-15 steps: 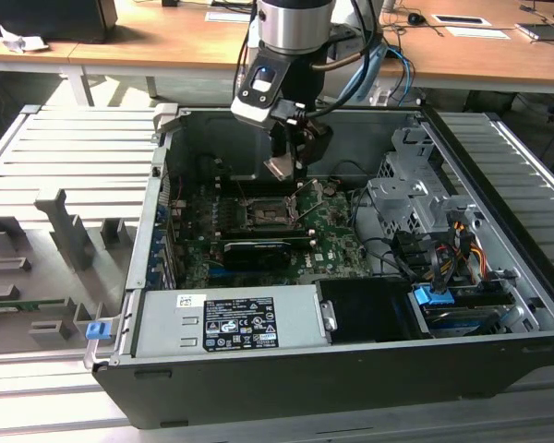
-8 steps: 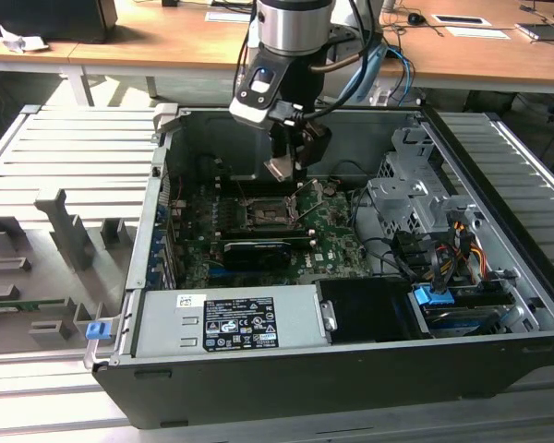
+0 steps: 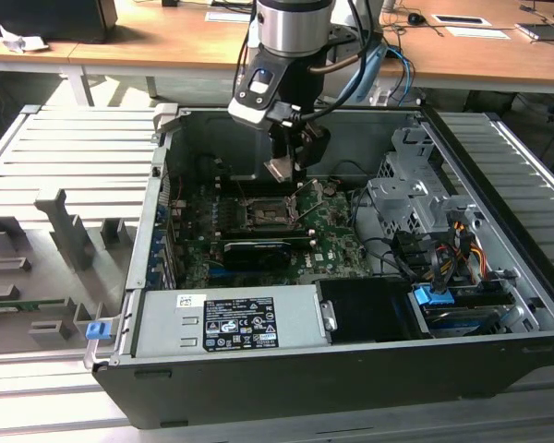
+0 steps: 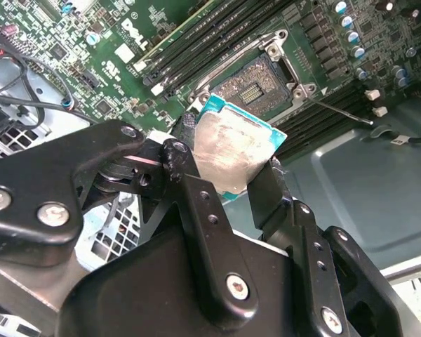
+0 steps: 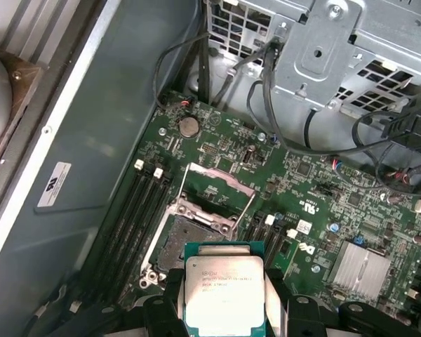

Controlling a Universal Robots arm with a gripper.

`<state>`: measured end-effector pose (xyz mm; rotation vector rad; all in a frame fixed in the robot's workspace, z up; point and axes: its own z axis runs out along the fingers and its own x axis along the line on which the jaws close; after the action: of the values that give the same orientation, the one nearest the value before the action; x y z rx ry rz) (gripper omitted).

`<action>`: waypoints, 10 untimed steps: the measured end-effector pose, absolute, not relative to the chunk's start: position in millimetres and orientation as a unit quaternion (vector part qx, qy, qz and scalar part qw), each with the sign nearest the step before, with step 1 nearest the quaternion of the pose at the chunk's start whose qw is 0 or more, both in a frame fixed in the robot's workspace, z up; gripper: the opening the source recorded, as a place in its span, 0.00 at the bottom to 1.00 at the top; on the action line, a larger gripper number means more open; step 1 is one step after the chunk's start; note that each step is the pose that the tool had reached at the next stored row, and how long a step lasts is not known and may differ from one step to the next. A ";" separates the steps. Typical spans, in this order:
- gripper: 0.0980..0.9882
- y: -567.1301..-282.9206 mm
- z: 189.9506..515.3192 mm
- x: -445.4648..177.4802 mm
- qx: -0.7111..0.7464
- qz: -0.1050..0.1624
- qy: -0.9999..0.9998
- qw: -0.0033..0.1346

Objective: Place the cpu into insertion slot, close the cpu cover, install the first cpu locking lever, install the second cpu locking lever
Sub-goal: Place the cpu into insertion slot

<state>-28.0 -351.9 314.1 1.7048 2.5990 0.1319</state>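
Arm (image 3: 294, 28) comes straight down from above into the open computer case (image 3: 351, 369), wrist vertical, gripper (image 3: 291, 166) hanging over the motherboard (image 3: 258, 235) toward the back of the case. The jaws are clamped on the cpu (image 3: 279, 169), one finger (image 4: 189, 186) on each opposite edge. In both wrist views the chip sits between the black fingers, silvery top facing the first wrist camera and green edge showing. The cpu (image 5: 221, 291) is in the air, above and just beside the socket (image 5: 179, 235), not touching it. The socket (image 4: 256, 84) is bare, contacts exposed. The cpu cover (image 5: 221, 177) stands swung up at the right edge of the socket.

Writing: small dark print lines on the cpu top in the first wrist view. White logo print on the board (image 4: 130, 31) in the second wrist view. White sticker (image 5: 54, 184) on the grey case wall. Large white-and-black label (image 3: 231, 323) on the power supply box at the front of the case, text too small to read.
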 end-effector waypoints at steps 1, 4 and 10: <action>0.50 -351.9 313.6 -28.0 0.548 0.042 0.835 0.015; 0.50 -351.9 312.5 -28.0 0.549 0.042 0.834 0.015; 0.50 -351.9 310.9 -28.1 0.553 0.042 0.832 0.015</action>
<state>-28.1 -351.9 310.9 1.7197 2.5896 0.1301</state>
